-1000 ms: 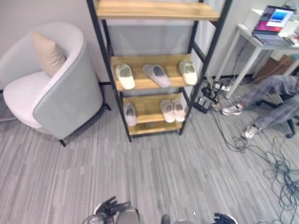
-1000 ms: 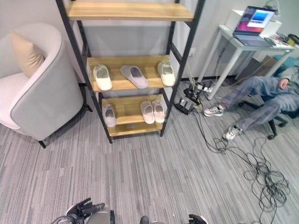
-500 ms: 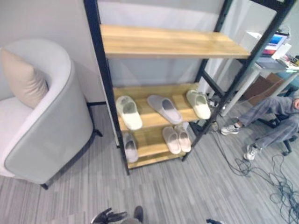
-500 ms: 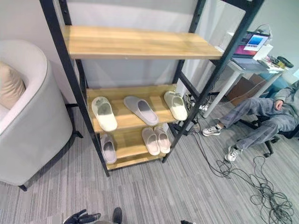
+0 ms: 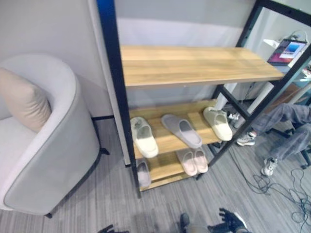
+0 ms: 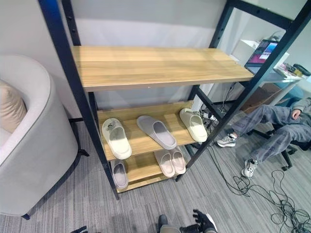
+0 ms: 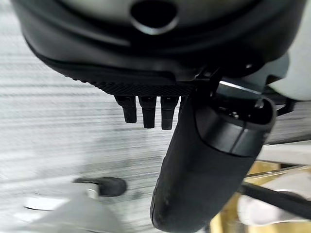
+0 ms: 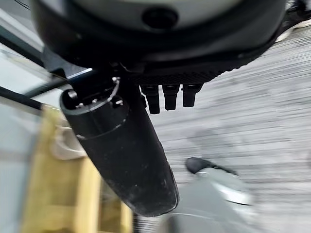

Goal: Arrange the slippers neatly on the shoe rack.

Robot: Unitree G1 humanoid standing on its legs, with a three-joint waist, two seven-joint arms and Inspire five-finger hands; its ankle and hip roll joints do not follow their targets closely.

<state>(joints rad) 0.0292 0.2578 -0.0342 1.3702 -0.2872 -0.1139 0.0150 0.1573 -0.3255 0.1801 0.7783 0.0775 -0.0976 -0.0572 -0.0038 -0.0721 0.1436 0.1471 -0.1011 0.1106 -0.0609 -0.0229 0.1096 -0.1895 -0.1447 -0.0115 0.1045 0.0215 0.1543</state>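
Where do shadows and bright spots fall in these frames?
Left eye view: the light wooden top shelf shades the grey wall directly beneath it; the open laptop screen glows bright. Right eye view: the lowest wooden shelf sits dimmer than the top one.

Soft, even indoor light lit the room, the shoe rack [image 6: 160, 65] casting a dim shadow over its lower shelves, its black posts bowing outward at the edges of the head views, while the carpet [image 7: 58, 121] in both wrist views was smeared by blur.
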